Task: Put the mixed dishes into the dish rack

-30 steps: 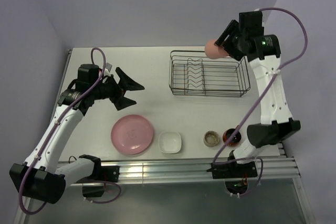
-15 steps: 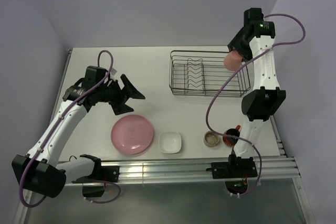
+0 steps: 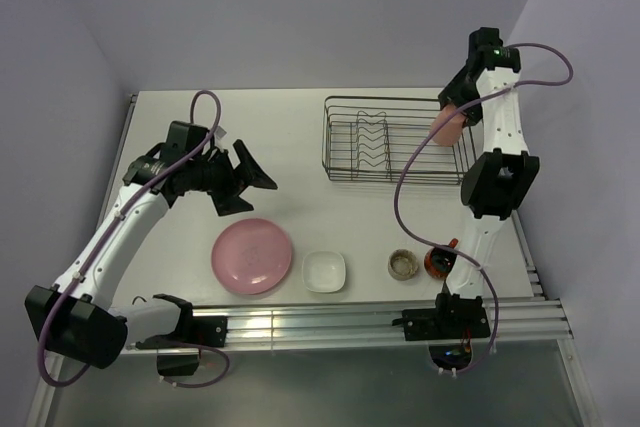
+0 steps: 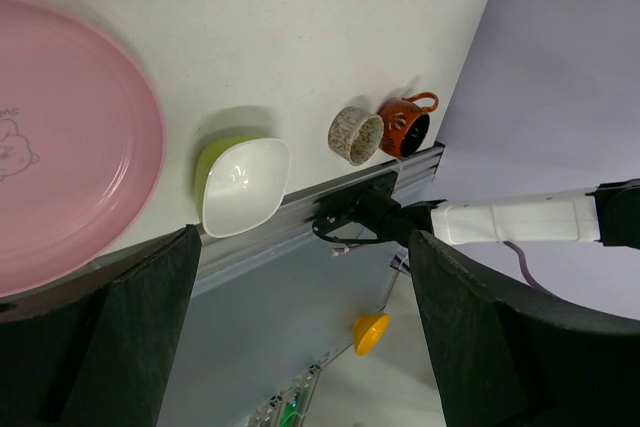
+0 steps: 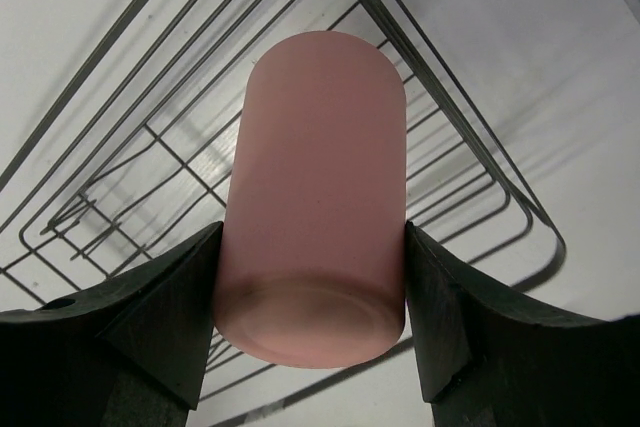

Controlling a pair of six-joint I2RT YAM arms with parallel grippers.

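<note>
While the right gripper's [image 5: 312,282] jaws clench the tumbler [image 5: 318,177] from both sides at the end nearest the wrist, the rest of it sticks out past the fingertips [image 5: 165,312] toward the rack [image 5: 482,159]. The wires and a rounded corner of the rack lie directly beyond it. From above, the tumbler [image 3: 446,125] hangs tilted at the rack's [image 3: 400,179] far right corner, at the height of the top rim; I cannot tell whether it touches the wire. The prongs stand inside the rack, to the left of these jaws. The left gripper's [image 4: 302,247] jaws are released and spread wide with nothing between them, hovering over the table [image 3: 200,117]. Just past the finger [image 4: 150,317] on the left of the wrist view lies the plate [image 4: 70,137], flat on the table. Straight ahead between the fingers sits the bowl [image 4: 243,182], upright, just beside the plate's edge. Farther out from the jaws, past the bowl, stand the cup [image 4: 355,134] and then the mug [image 4: 402,125], close side by side, all in a row along the table's near edge. From above, the left gripper [image 3: 258,192] hangs beyond the plate [image 3: 252,255], well apart from the rack on its right.
</note>
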